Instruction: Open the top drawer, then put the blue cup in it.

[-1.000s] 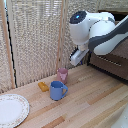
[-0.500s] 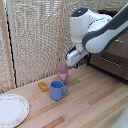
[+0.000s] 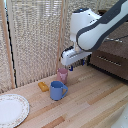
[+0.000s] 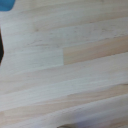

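The blue cup (image 3: 57, 90) stands upright on the wooden table, its loop handle turned toward the exterior view's right. My gripper (image 3: 67, 67) hangs well above the table, over bare wood. The fingers point down, look apart, and hold nothing. The dark-brown dresser (image 3: 114, 54) is at the exterior view's right, and a drawer front with a thin silver bar handle (image 3: 108, 61) shows shut below my arm. I cannot tell whether that one is the top drawer. The wrist view is mostly bare wood, with a blurred corner of the blue cup (image 4: 7, 4).
A small orange object (image 3: 43, 86) lies to the left of the blue cup in the exterior view. A white plate (image 3: 12, 110) sits near the table's front left corner. A reed screen (image 3: 35, 35) stands behind the table.
My arm has swung toward the exterior view's left and come down a little. The cups have not moved.
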### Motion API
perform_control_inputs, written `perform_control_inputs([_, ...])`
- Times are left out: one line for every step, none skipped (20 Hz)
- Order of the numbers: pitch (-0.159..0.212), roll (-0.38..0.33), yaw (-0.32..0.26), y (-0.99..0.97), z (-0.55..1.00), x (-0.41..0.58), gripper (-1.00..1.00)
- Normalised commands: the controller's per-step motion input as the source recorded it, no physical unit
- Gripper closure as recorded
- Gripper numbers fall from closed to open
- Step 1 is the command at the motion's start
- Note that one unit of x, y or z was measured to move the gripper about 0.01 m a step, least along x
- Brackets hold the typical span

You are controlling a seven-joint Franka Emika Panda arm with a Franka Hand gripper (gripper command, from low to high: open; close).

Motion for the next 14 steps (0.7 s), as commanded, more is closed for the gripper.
perform_control_inputs([0.157,0.285,-0.149,0.35,0.07,0.354,-1.0])
perform_control_inputs([0.162,0.278,-0.147,0.36,0.08,0.36,-1.0])
perform_control_inputs([0.159,0.272,-0.144,0.37,0.1,0.36,-1.0])
perform_control_inputs([0.159,0.271,-0.145,0.37,0.1,0.36,-1.0])
perform_control_inputs([0.154,0.265,-0.145,0.38,0.11,0.357,-1.0])
perform_control_inputs([0.153,0.252,-0.145,0.39,0.09,0.366,-1.0])
perform_control_inputs([0.149,0.237,-0.144,0.41,0.09,0.374,-1.0])
perform_control_inputs([0.15,0.228,-0.142,0.43,0.06,0.371,-1.0])
perform_control_inputs([0.152,0.225,-0.141,0.44,0.05,0.366,-1.0])
perform_control_inputs([0.153,0.213,-0.139,0.46,0.01,0.357,-1.0])
perform_control_inputs([0.168,0.19,-0.136,0.46,0.0,0.36,-1.0])
perform_control_inputs([0.183,0.159,-0.124,0.43,0.0,0.394,-1.0])
perform_control_inputs([0.175,0.112,-0.097,0.36,0.0,0.394,-1.0])
perform_control_inputs([0.154,0.013,-0.039,0.37,0.0,0.377,-1.0])
